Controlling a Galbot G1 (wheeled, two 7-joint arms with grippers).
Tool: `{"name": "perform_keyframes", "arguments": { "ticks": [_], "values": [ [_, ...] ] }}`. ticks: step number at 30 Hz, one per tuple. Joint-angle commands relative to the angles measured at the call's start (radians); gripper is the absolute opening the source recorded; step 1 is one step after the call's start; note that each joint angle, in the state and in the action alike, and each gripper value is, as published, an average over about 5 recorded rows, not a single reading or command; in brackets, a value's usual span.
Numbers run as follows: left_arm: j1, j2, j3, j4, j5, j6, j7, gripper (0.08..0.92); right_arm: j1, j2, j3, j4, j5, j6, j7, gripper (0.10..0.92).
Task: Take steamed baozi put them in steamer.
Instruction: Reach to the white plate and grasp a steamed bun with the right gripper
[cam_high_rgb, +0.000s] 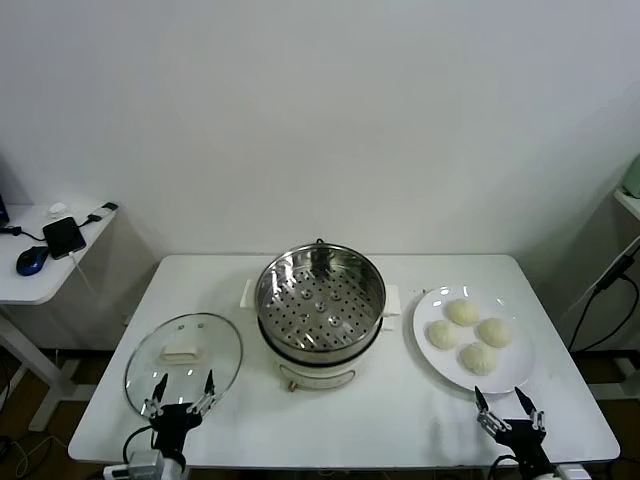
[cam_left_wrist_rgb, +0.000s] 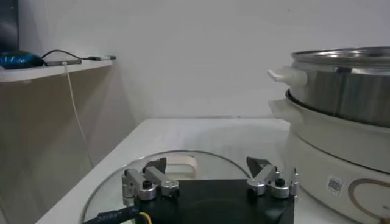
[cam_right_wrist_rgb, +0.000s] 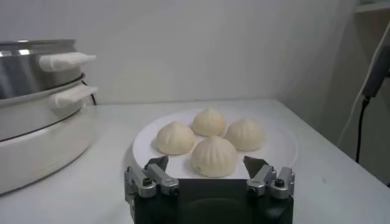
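Several cream-white baozi (cam_high_rgb: 470, 335) lie on a flat white plate (cam_high_rgb: 428, 305) at the table's right; they also show in the right wrist view (cam_right_wrist_rgb: 212, 155). The steel steamer (cam_high_rgb: 320, 300) with its perforated tray stands empty at the table's middle, and its side shows in the left wrist view (cam_left_wrist_rgb: 341, 128). My right gripper (cam_high_rgb: 509, 411) is open and empty at the front edge, just before the plate. My left gripper (cam_high_rgb: 180, 393) is open and empty at the front left, over the near rim of the glass lid (cam_high_rgb: 183, 360).
The glass lid with its white handle (cam_left_wrist_rgb: 177, 164) lies flat left of the steamer. A side table (cam_high_rgb: 40, 270) with a mouse and a black device stands at far left. A black cable (cam_high_rgb: 610, 290) hangs at far right.
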Motion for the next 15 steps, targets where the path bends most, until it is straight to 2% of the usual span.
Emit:
{"name": "perform_keyframes", "arguments": {
  "ticks": [1,5,9,12,15],
  "values": [
    [0.000,0.008,0.008,-0.003,0.000,-0.002,0.001,0.823,0.248,-0.092,0.013,-0.054,-0.013,-0.150,0.034,0.823],
    [0.000,0.012,0.013,-0.007,-0.001,-0.004,0.002,0.823,0.459,-0.225,-0.047,-0.143,-0.056,-0.242,0.018,0.823],
    [-0.002,0.018,0.017,-0.004,-0.001,-0.007,0.002,0.823,0.678,-0.397,-0.178,-0.242,-0.086,-0.345,-0.079,0.823],
    [-0.003,0.021,0.021,0.001,0.000,-0.010,0.002,0.823,0.816,-0.537,-0.326,-0.309,-0.133,-0.372,-0.222,0.823],
    [-0.003,0.020,0.026,0.004,0.000,-0.013,0.003,0.823,0.924,-0.681,-0.485,-0.358,-0.177,-0.345,-0.447,0.823]
  ]
}}
